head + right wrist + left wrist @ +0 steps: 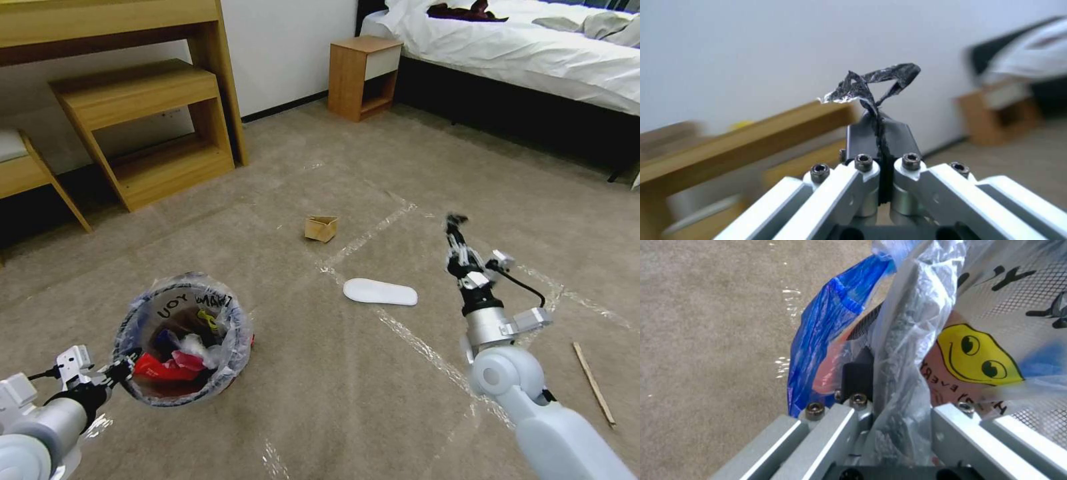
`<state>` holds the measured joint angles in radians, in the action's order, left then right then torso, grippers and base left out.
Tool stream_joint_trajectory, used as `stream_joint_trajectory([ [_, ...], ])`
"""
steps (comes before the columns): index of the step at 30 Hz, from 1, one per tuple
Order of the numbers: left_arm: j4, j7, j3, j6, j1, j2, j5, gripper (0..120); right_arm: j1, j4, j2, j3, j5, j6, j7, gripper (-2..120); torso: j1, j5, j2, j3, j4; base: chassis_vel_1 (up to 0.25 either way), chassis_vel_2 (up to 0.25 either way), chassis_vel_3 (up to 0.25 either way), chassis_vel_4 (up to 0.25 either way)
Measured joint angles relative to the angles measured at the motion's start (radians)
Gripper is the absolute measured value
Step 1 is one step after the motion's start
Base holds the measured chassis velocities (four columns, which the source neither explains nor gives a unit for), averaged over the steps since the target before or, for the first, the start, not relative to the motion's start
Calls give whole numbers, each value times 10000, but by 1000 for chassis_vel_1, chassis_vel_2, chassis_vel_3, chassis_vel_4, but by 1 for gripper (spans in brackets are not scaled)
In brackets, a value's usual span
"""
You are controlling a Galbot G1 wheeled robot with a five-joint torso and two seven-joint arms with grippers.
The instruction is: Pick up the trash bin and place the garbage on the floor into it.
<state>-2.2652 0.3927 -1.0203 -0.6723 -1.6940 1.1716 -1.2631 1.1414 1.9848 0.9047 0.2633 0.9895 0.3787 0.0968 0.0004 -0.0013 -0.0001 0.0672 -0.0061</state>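
The trash bin point(183, 333), red and lined with a clear lettered bag, stands low at my left with red wrappers and white paper inside. My left gripper point(127, 365) is shut on its near rim, and in the left wrist view the bag point(907, 350) is pinched in the left gripper point(887, 380). Whether the bin rests on the floor point(320, 400) I cannot tell. My right gripper point(455, 227) is raised over the carpet, shut on a small dark crumpled scrap of garbage point(876, 85), which sticks out of the right gripper point(880, 133). A white slipper point(380, 292), a small cardboard box point(321, 228) and a wooden stick point(593, 383) lie on the carpet.
A wooden desk with a low shelf point(140, 127) stands at the back left, a wooden nightstand point(363, 77) by the far wall and a bed point(533, 60) at the back right. Shiny tape strips point(413, 340) cross the carpet.
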Motion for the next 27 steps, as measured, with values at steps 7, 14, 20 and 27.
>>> stream_joint_trajectory([
  [7, 73, 106, 214, -111, 261, -205, -220, 0, -309, 1360, -1333, -1230, 139, 206, 1022, 0, 0, -2, 0, 0, -4, 0, 0, 0, 0],
  [14, 83, 250, 389, -274, 423, -403, -541, 0, -1171, 2150, -2942, -3097, 109, 171, 1273, 0, 0, 0, 0, 0, -3, 0, 0, 0, 0],
  [20, 0, 402, 535, -545, 524, -894, -1105, 0, -3973, 1998, -3607, -5982, 188, 91, 1471, 0, 1, 0, 0, 1, -2, 0, 0, 0, 0],
  [27, 32, 818, 718, -642, 566, -1466, -1959, 0, -6073, 1636, -3168, -8159, 339, -29, 1528, 0, 1, -2, 0, 1, -1, 0, 0, 0, 0],
])
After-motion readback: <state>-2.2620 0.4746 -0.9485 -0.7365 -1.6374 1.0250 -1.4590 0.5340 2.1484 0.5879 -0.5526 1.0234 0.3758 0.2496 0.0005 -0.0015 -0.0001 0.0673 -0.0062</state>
